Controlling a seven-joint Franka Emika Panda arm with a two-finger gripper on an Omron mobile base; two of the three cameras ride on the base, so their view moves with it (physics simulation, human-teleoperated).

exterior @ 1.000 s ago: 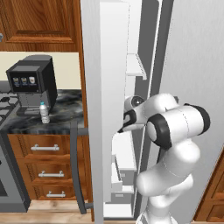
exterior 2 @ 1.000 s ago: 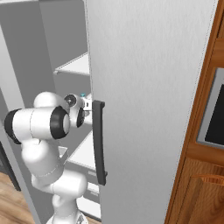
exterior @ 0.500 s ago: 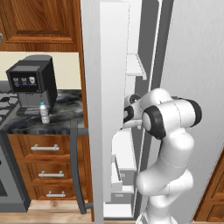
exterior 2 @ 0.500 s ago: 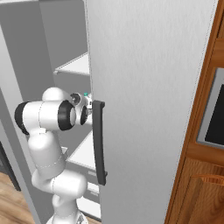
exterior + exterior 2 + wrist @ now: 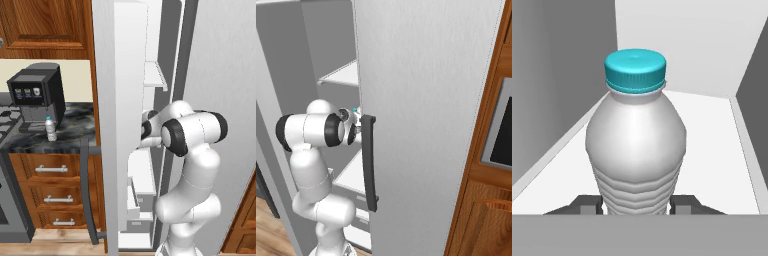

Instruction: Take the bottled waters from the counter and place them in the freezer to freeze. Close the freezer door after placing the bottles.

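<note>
A: Clear plastic water bottle with teal cap [image 5: 636, 145]: now carried further into the tall light-grey freezer [image 5: 426, 90] than a second ago, upright between the dark fingertips [image 5: 587, 204], clamped at 6 o'clock in the hand view. Not yet set on the white shelf [image 5: 712, 150].

B: Means first delivery nearly done. Second small clear bottle [image 5: 50, 129] waiting on the dark marbled counter [image 5: 75, 125], at 9 o'clock in the left base view. Narrow grey freezer door [image 5: 107, 125] open.

A: White arm folded, elbow high, gripper [image 5: 356, 125] reaching level into the compartment.
</note>
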